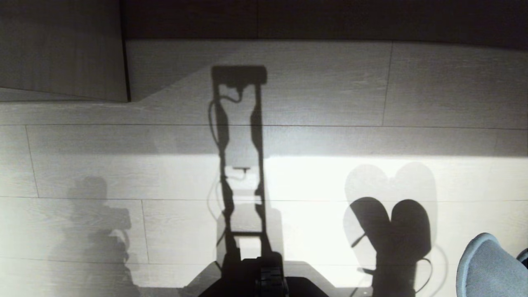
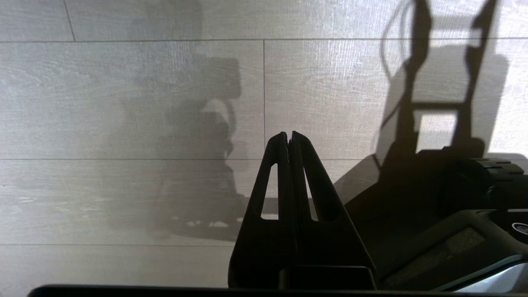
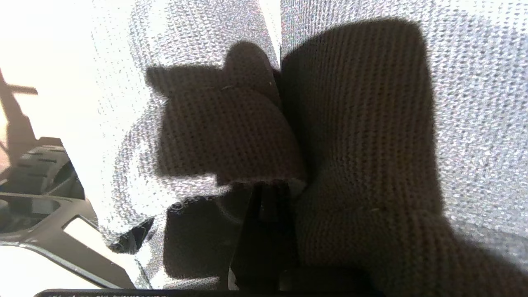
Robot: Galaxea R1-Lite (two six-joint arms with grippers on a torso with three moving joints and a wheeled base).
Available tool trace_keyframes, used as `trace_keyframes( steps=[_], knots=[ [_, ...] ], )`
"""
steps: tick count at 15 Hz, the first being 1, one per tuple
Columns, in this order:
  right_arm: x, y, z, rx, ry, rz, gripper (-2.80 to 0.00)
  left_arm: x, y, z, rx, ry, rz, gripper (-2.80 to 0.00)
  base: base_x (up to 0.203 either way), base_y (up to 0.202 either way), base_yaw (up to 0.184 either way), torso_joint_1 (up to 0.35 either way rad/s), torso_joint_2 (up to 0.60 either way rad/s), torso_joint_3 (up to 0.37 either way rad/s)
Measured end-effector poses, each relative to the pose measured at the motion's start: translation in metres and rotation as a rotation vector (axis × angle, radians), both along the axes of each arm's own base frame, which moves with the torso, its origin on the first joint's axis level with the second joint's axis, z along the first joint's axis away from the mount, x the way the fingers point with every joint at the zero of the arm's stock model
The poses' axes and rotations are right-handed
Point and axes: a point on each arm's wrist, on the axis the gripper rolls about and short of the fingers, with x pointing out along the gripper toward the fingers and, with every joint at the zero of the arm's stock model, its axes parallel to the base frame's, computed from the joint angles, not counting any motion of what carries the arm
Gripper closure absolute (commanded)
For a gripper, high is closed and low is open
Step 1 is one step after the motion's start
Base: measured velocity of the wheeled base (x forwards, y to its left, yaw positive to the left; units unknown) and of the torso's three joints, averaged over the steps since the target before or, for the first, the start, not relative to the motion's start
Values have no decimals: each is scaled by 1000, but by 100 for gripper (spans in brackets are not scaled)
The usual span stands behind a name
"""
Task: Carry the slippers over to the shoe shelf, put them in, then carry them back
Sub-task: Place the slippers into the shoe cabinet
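Only the right wrist view shows the slippers point(image 3: 371, 123) at close range: two grey knitted-fabric slippers side by side, filling the picture, with the right gripper point(image 3: 264, 198) clamped on their edges beneath them. In the head view a rounded grey toe point(image 1: 486, 268) peeks in at the near right, its paired shadow point(image 1: 392, 231) thrown on the pale plank floor point(image 1: 330, 103). The left wrist view shows the left gripper point(image 2: 288, 138), fingers pressed together, empty above the floor.
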Motion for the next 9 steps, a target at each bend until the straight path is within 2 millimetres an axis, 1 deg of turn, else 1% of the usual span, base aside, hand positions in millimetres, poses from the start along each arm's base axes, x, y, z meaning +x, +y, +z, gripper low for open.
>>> trace_keyframes(
  steps=[9],
  knots=[
    [0,0,0,-1,1,0,0,0,0,0,-1,-1,0,0,0,0,0,2,2,198]
  ],
)
